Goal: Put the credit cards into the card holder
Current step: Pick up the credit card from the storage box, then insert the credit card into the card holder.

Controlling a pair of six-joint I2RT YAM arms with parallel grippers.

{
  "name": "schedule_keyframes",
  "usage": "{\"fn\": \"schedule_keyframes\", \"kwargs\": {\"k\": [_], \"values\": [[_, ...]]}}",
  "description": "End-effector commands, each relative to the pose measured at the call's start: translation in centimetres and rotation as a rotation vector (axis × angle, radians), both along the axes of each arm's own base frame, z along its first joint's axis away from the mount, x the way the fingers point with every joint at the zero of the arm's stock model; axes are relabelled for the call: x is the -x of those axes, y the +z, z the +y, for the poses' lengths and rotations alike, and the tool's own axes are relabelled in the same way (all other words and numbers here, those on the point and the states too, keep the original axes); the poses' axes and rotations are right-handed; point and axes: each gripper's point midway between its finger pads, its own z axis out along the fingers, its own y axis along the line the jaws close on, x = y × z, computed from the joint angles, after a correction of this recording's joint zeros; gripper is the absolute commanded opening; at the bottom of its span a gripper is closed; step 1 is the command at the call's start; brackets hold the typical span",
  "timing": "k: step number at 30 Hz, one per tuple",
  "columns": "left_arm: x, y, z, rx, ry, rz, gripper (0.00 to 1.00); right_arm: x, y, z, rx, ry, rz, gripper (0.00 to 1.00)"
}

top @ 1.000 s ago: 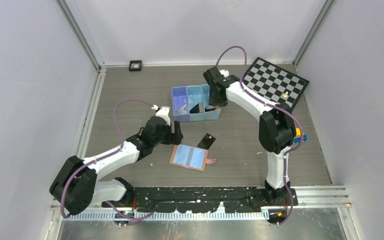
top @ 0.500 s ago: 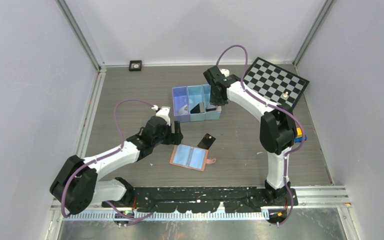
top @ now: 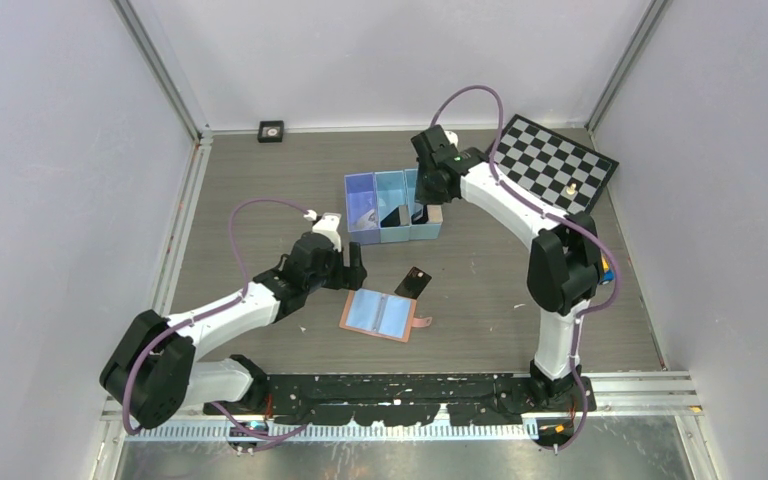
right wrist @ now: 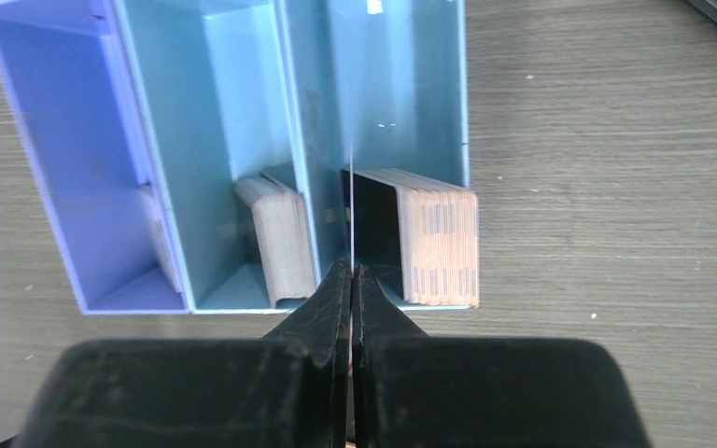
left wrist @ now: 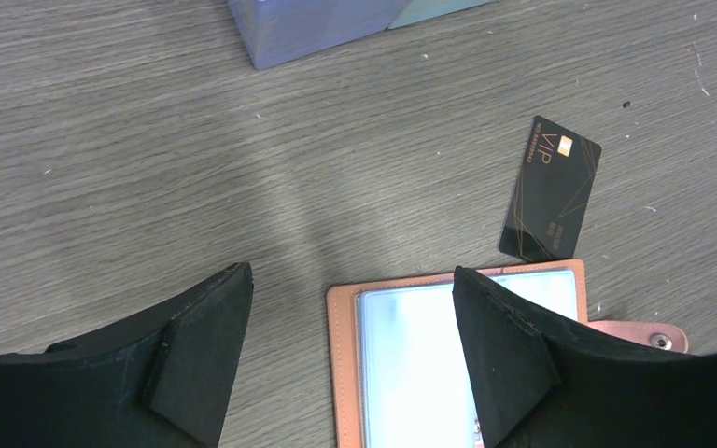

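Now the right jaws pinch shut on a card (right wrist: pixel 373 219) standing in the bin's (right wrist: pixel 224 112) right compartment; next, I judge, a straight lift clear. Left jaws gape wide over the open holder (top: pixel 380 314) on the bench (top: pixel 260 180).

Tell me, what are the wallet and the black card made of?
Wallet: the cover looks like salmon-tan leather or faux leather, matte, with a snap tab; the inside looks like shiny pale-blue plastic. Card: probably plastic, glossy black with thin gold lines, thin and flat.
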Motion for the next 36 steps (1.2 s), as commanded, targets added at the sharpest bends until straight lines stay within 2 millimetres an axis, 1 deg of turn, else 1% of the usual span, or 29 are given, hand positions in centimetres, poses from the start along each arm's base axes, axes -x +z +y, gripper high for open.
{"fn": "schedule_keyframes", "kwargs": {"k": [1,4,6,8,10,11,14,16,20,23,25,27,32,34,36], "values": [[-0.7,2.2,-0.8,0.054,-0.029,-0.077,0.81,-0.4,6.7,2.1,-0.166,0.077,-0.147,0.01],[-0.6,3.7,-1.1,0.1,-0.025,-0.098,0.81,0.3,8.9,2.1,-0.195,0.107,-0.184,0.0],[-0.5,5.1,-1.3,0.154,-0.005,-0.101,0.81,1.5,10.4,1.8,-0.211,0.139,-0.205,0.01],[-0.2,6.9,-1.6,0.208,0.0,-0.115,0.81,3.1,10.8,1.4,-0.221,0.174,-0.195,0.01],[0.1,8.8,-1.8,0.258,-0.002,-0.13,0.8,4.9,11.1,0.6,-0.219,0.187,-0.186,0.0],[0.3,9.9,-2.0,0.281,-0.018,-0.14,0.8,6.2,11.3,0.6,-0.241,0.217,-0.173,0.01],[1.9,12.9,-3.3,0.332,-0.141,-0.165,0.79,10.2,11.5,0.3,-0.299,0.3,-0.14,0.0],[3.5,13.7,-4.0,0.335,-0.245,-0.15,0.78,13.0,11.7,0.3,-0.355,0.359,-0.12,0.0],[6.6,14.0,-5.1,0.348,-0.416,-0.087,0.76,18.3,11.6,0.8,-0.48,0.478,-0.047,0.0],[9.1,14.0,-6.0,0.363,-0.542,-0.047,0.74,21.5,11.5,1.6,-0.553,0.571,0.018,0.0],[10.7,13.5,-6.6,0.352,-0.624,-0.035,0.7,23.4,11.4,2.3,-0.587,0.645,0.062,0.0],[12.0,12.9,-7.3,0.336,-0.687,-0.023,0.69,25.7,11.2,3.2,-0.608,0.74,0.116,0.0],[14.8,12.1,-9.0,0.323,-0.813,0.02,0.72,29.6,11.2,4.8,-0.62,0.917,0.196,0.01],[15.5,11.8,-9.3,0.316,-0.842,0.029,0.72,30.4,11.2,5.0,-0.603,0.956,0.212,0.0],[16.3,11.6,-9.7,0.316,-0.874,0.045,0.71,30.7,11.3,5.2,-0.599,0.975,0.215,0.01]]}}
